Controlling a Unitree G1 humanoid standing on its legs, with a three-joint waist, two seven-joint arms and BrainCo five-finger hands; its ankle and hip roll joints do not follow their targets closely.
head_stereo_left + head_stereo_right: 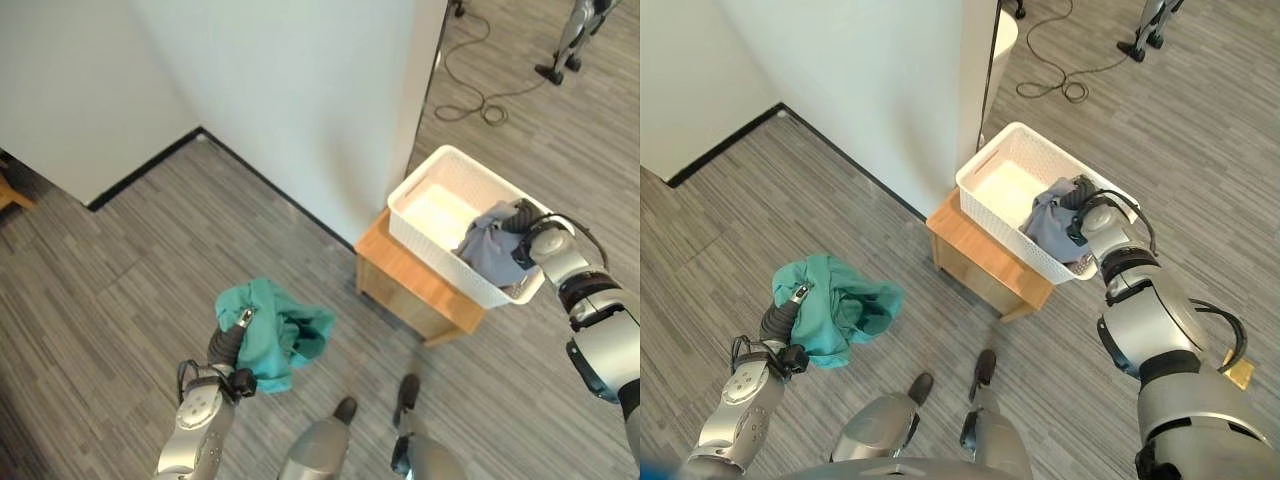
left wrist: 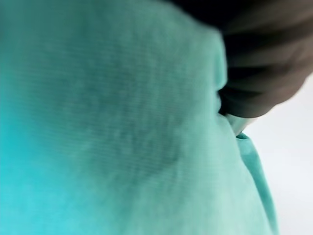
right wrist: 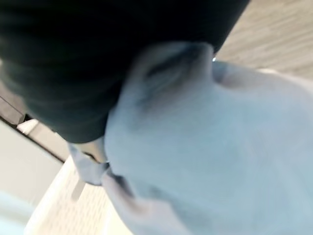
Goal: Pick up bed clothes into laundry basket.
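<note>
A grey cloth [image 1: 492, 250] is gripped by the right hand [image 1: 527, 232] inside the white laundry basket [image 1: 432, 186] — itself set on a low wooden table [image 1: 405, 283]. A teal cloth [image 1: 283, 330] is held bunched above the floor by the left hand [image 1: 230, 345].

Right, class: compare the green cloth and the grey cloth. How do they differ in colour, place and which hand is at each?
The green cloth is teal; the grey cloth is bluish grey. The green cloth hangs above the floor, away from the basket, while the grey cloth is inside the basket. The green cloth is in the left hand; the right hand is at the grey cloth. Both are crumpled.
</note>
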